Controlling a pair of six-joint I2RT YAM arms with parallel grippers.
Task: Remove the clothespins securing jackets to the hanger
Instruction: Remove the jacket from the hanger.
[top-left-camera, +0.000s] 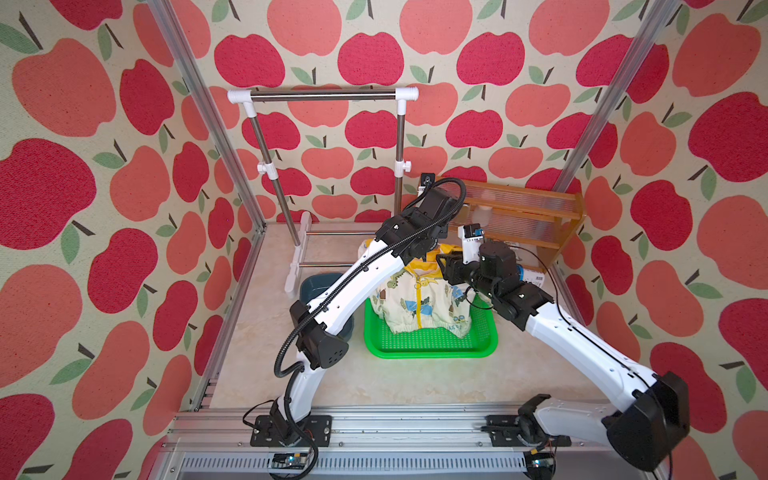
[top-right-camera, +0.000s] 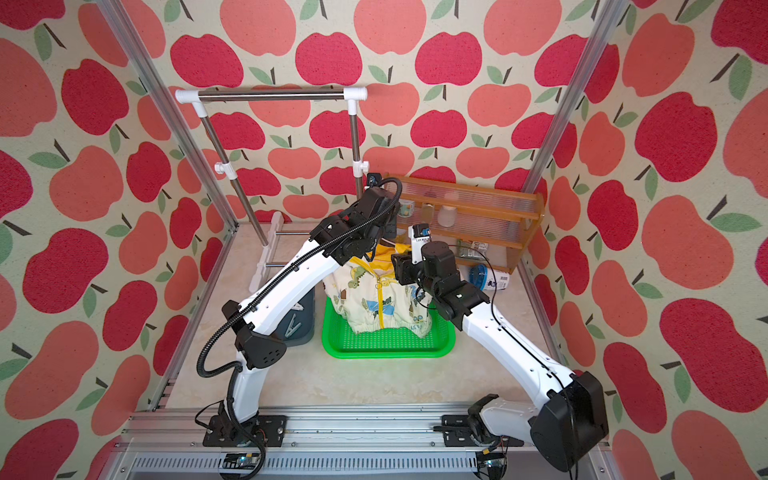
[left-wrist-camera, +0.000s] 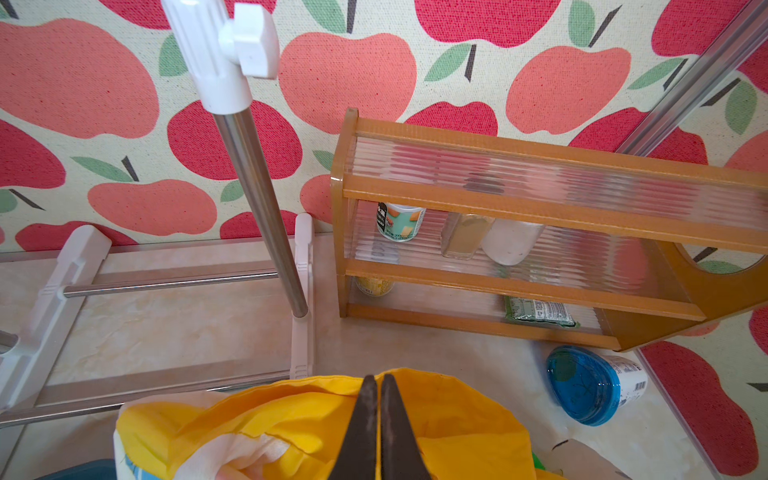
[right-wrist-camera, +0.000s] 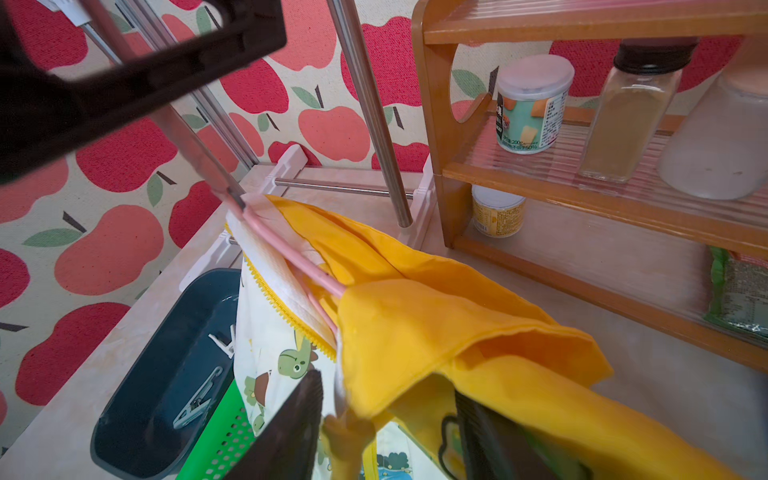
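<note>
Where apple-print walls (top-left-camera: 457, 62) meet the beige tabletop (top-left-camera: 415, 382), left jaws sit clenched, right jaws released

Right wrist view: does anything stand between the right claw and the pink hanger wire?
Yes. The yellow hood of the jacket drapes over the hanger and hangs between the fingers of the open right claw, covering the wire there.

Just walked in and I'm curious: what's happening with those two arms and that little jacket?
The left arm's fingers are pinched shut on the pink hanger, holding the dinosaur jacket up over the green tray. The right arm's fingers stand apart on either side of its yellow hood. Two pale clothespins already lie in the dark blue bin beside the tray.
</note>
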